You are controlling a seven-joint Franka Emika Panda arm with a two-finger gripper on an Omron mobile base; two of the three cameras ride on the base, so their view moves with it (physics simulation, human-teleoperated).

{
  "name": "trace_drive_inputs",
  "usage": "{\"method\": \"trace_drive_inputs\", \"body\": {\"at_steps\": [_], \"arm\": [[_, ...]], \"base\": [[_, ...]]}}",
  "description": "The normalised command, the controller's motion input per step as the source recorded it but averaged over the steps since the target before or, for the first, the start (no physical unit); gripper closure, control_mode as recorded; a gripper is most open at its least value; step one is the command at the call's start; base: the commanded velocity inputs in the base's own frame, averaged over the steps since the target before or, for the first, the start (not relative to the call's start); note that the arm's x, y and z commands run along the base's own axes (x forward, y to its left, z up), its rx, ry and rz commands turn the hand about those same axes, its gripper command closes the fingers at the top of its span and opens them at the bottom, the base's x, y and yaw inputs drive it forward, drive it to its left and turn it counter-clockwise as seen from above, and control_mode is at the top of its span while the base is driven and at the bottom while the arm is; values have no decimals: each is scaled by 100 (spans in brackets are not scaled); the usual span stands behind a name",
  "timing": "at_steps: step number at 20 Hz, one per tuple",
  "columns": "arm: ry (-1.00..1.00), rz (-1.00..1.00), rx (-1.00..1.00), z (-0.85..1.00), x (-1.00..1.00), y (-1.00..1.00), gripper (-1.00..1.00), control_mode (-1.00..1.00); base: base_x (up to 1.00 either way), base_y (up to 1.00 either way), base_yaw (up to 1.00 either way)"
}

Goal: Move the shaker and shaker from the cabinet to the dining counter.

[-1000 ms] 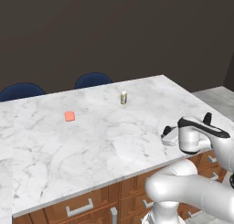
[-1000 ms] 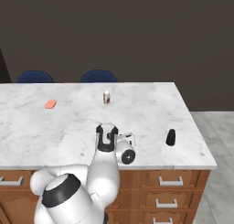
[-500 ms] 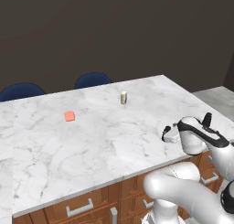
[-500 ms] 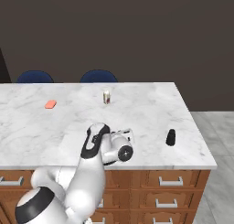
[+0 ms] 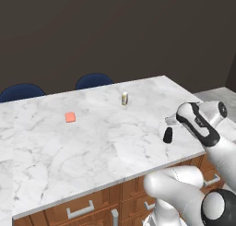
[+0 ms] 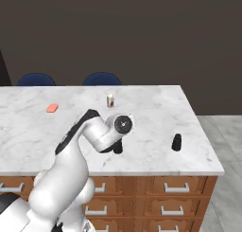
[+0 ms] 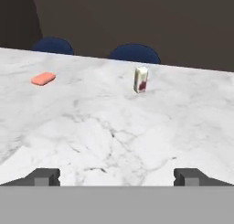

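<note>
We see the dining counter carrying everything: one black shaker stands upright near its right edge, a small cream carton stands farther back, and an orange block lies well left. Our gripper has its fingers spread wide, holding nothing.

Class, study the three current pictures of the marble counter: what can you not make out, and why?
- Right base view: dark thing behind the arm, mostly hidden; identity unclear.
- Small carton's label: too small in hand view.
- Chairs: cut off by the dining counter.
- Cabinet: outside all views.
</note>
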Motion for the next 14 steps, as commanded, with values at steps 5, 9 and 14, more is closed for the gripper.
{"method": "trace_drive_inputs", "body": {"at_steps": [5,9,14], "arm": [[34,-5,-1,73,-27,0,-100,-100],[43,-17,-5,56,-42,0,-100,-100],[28,-22,-13,12,-46,5,-100,-100]], "base": [[0,0,0],[0,0,0],[0,0,0]]}}
